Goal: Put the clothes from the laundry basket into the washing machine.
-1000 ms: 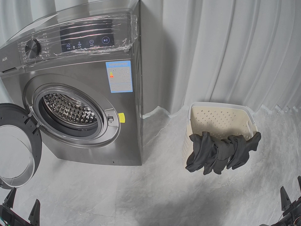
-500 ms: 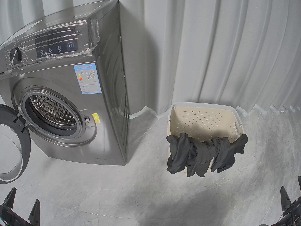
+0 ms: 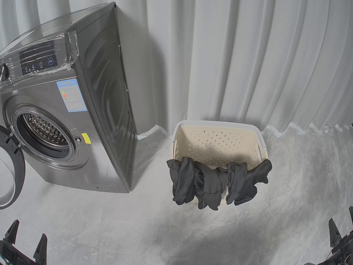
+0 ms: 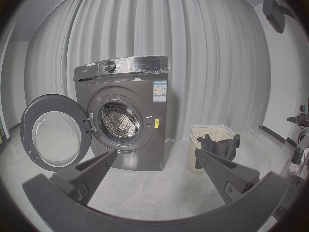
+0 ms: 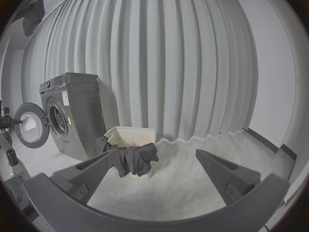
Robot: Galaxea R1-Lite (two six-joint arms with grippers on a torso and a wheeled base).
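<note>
Head view: clothes (image 3: 217, 184) drape over the front rim of the laundry basket (image 3: 220, 123), left gripper (image 3: 28, 229) and right gripper (image 3: 341, 215) (both agape, empty) well short of it; recommend seizing the bunched middle.

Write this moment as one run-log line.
dark grey clothes: draped over rim of cream perforated plastic laundry basket | grey metal washing machine: door open | left gripper, right gripper: open, empty

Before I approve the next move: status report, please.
Open and empty: left pincer, right pincer. Dark clothes draped over laundry basket near rim. On washing machine, door open.
</note>
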